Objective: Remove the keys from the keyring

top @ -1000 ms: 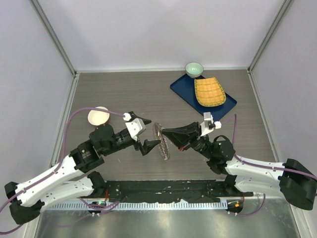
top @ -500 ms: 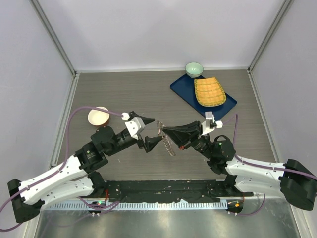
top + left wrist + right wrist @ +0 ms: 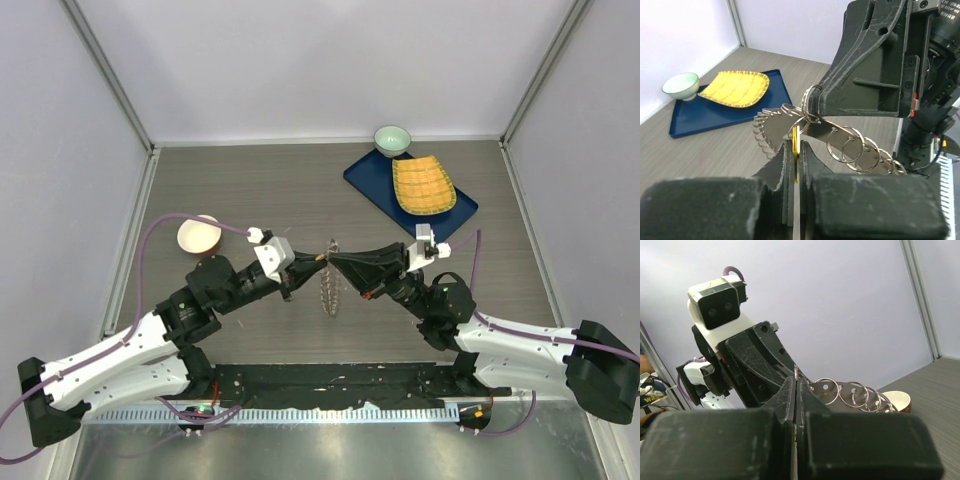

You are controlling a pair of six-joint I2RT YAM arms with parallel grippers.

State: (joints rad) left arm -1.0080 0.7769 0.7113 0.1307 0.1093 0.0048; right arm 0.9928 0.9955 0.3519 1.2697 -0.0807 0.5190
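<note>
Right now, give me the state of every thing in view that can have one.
left tool: shut, seemingly on one of the keys
right tool: shut on the keyring
keyring: held clear of the table, hanging edge-on between both tools
keys: those seen are on the ring
green bowl: upright, empty
yellow dish: flat on the blue tray, empty
white bowl: upright on the table

Overhead; opposed wrist close-ups sharing keys
</note>
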